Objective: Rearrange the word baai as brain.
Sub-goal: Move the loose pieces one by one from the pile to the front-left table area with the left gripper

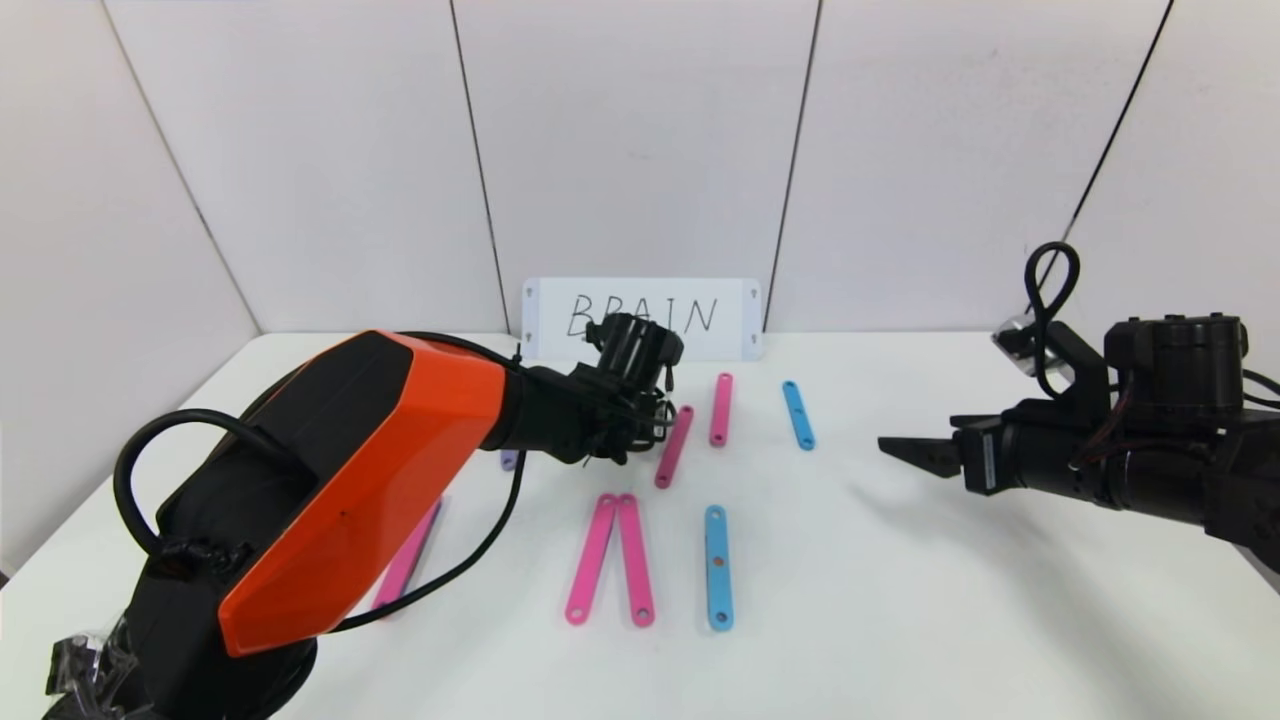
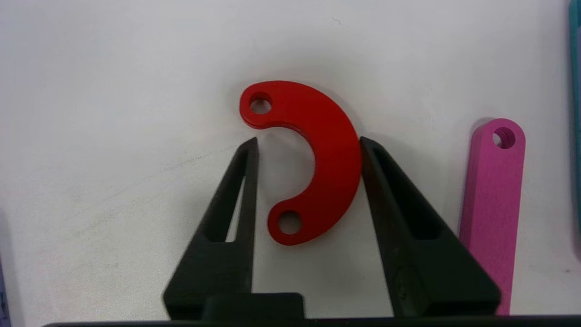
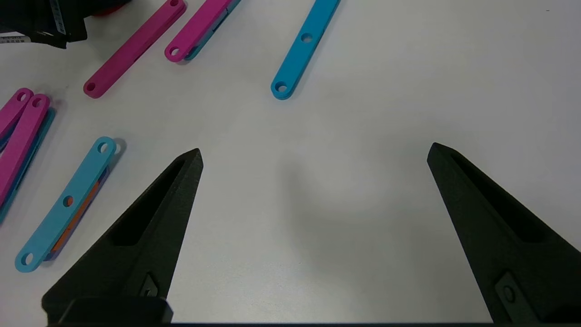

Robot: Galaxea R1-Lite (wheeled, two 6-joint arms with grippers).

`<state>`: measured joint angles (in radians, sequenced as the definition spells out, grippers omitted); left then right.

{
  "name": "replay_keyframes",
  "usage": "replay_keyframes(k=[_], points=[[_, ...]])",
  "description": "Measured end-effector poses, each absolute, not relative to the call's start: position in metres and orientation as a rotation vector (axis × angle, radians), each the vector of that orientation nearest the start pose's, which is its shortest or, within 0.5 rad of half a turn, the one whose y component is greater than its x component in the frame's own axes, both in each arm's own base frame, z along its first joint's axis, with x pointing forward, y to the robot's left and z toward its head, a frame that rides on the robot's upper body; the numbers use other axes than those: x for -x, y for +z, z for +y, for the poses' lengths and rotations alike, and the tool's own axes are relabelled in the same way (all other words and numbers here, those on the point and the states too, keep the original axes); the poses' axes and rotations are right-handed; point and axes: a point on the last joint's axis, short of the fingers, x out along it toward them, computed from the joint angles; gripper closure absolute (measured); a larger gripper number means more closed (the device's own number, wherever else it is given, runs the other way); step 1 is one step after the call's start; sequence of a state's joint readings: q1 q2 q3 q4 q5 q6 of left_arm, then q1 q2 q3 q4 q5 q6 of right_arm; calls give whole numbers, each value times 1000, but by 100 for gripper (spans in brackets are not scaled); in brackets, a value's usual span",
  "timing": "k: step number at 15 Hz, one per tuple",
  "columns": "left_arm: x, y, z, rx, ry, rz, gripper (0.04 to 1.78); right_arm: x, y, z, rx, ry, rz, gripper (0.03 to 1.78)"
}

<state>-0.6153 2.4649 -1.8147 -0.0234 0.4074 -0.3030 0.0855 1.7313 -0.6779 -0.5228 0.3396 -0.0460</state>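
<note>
— What do the letter pieces look like from where you are?

— Flat plastic strips with holes, lying on the white table (image 1: 900, 620). Nearest me, two pink strips (image 1: 610, 560) meet at their far ends and spread toward me like a narrow tent, with a blue strip (image 1: 718, 567) just to their right. Farther back a slanted pink strip (image 1: 674, 447), an upright pink strip (image 1: 721, 408) and a smaller blue strip (image 1: 798, 414) sit in a loose row. One more pink strip (image 1: 408, 555) shows beside my left arm, mostly hidden by it. Behind everything stands the white card (image 1: 642, 318) with BRAIN written on it.

— And the curved piece?

— A red half-ring (image 2: 313, 159) with a hole at each end, flat on the table beside the slanted pink strip. It sits between the fingers of my left gripper (image 2: 308, 143).

— Are you gripping it?

— My left fingers are narrowed around it. One finger (image 2: 386, 190) presses against the outer curve; the other finger (image 2: 240, 181) stands in the hollow of the curve, with a sliver of table showing between it and the red plastic. So: touched on one side, not clamped.

— Your other hand?

— My right gripper (image 3: 315, 152) hovers over bare table at the right, well apart from the strips, fingers spread wide and holding nothing.
</note>
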Motion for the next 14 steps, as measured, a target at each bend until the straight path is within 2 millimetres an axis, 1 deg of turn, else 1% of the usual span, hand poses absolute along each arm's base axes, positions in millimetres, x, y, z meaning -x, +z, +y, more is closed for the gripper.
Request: replay_keyframes(k=[2, 3, 4, 7, 9, 12, 14], points=[[-413, 83, -281, -13, -115, 569, 140, -286, 131, 32, -24, 427, 520, 8], [-413, 83, -281, -13, -114, 569, 149, -285, 131, 32, -24, 427, 520, 8], [-413, 83, -281, -15, -112, 569, 151, -285, 131, 32, -24, 427, 519, 8], [-413, 83, -280, -19, -92, 565, 151, -285, 131, 32, -23, 425, 518, 8], [-411, 87, -278, -23, -89, 568, 151, -285, 131, 32, -24, 424, 519, 8], [-404, 100, -270, -29, -87, 567, 152, -286, 131, 32, -24, 424, 519, 8], [-395, 111, -263, -32, -89, 565, 152, -286, 131, 32, -24, 425, 520, 8]])
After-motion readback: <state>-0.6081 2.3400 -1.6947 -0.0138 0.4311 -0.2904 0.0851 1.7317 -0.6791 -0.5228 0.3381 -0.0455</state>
